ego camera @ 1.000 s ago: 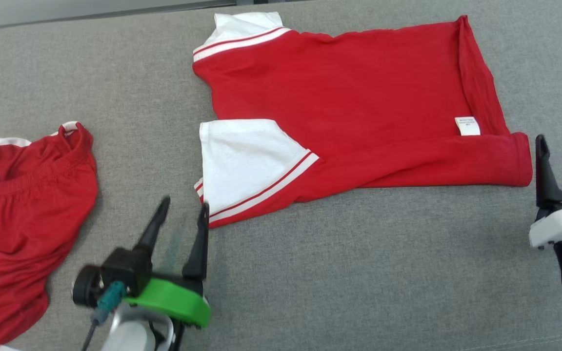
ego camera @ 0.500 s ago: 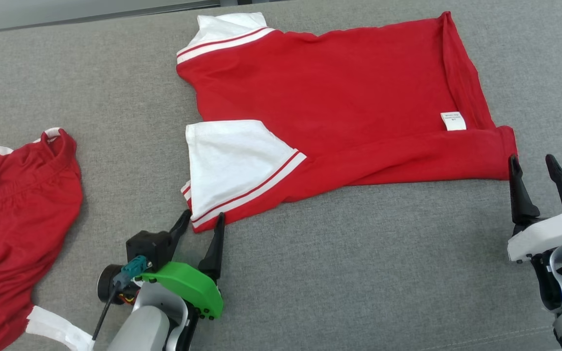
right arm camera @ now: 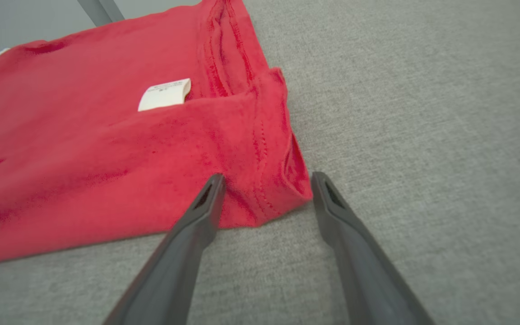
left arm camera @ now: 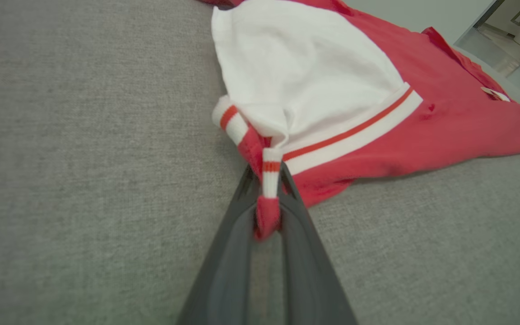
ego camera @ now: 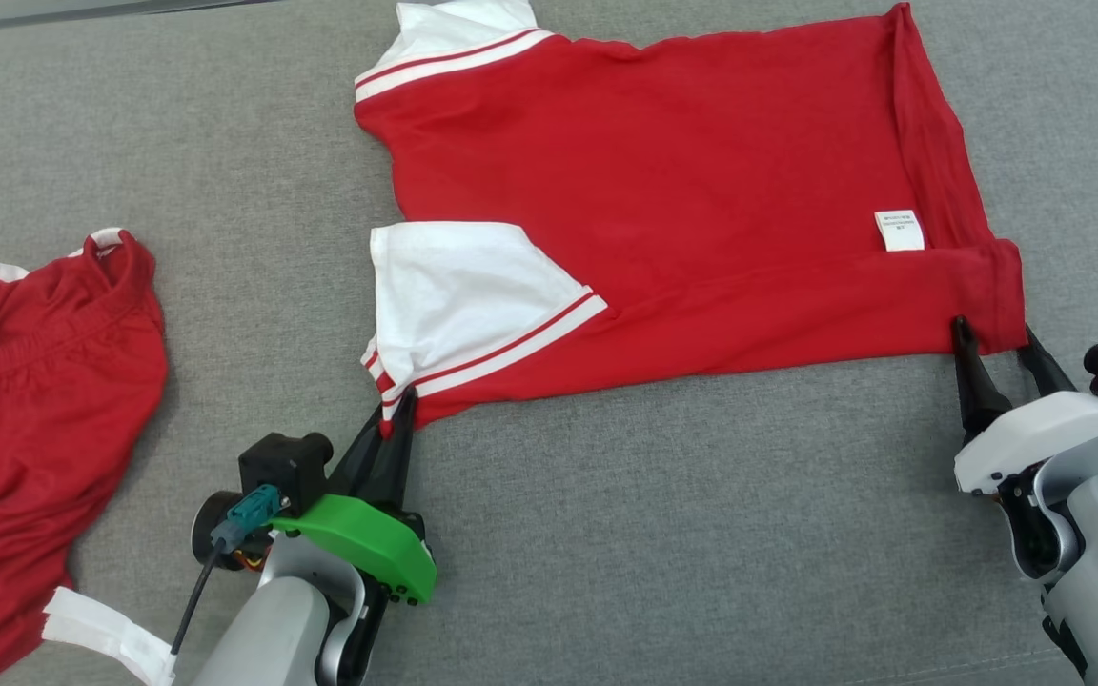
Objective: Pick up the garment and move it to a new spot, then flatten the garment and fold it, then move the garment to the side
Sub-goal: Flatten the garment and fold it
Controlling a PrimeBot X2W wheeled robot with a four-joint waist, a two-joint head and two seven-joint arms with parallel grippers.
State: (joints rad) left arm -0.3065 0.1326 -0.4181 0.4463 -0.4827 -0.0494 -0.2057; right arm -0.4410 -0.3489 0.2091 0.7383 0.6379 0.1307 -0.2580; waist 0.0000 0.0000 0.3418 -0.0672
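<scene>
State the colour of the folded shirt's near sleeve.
White sleeve, red-striped cuff; left wrist view.

Soft, even, diffuse light — bright, without glare, only thin shadows along the garment (ego camera: 682,191) edge. Head view sharp; wrist views stretch toward the edges, the left claw (left arm camera: 266,180) blurred near the lens.

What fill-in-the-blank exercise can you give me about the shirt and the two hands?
1. The left hand is ____ (open/shut) on a striped corner of the red shirt.
2. The right hand stands ____ (open/shut) astride the shirt's hem corner.
3. The sleeve near the left hand is mostly ____.
Missing words: shut; open; white.
</scene>
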